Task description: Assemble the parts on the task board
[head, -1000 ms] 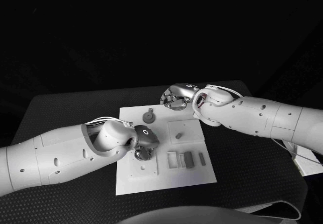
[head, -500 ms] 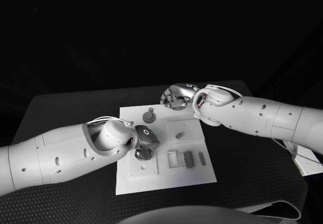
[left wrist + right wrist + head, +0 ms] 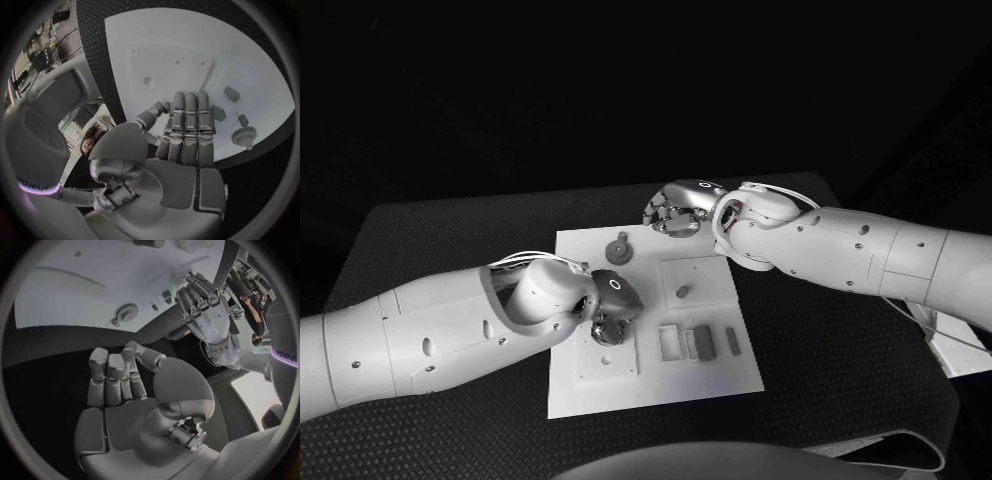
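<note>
The flat white task board [image 3: 653, 375] lies unmoved mid-table, small grey parts [image 3: 702, 342] and a toothed gear [image 3: 619, 247] upon it. The left hand [image 3: 610, 305] is held with fingers bent over it, empty; the right hand [image 3: 678, 210] is kept curled, empty, at its far edge

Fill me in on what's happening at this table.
A two-armed robot is assembling small parts on a white task board. The left robot hand hovers over the board's middle, fingers bent, holding nothing. The right robot hand sits at the far edge, fingers curled, empty. A gear-shaped part and other pieces lie untouched.
</note>
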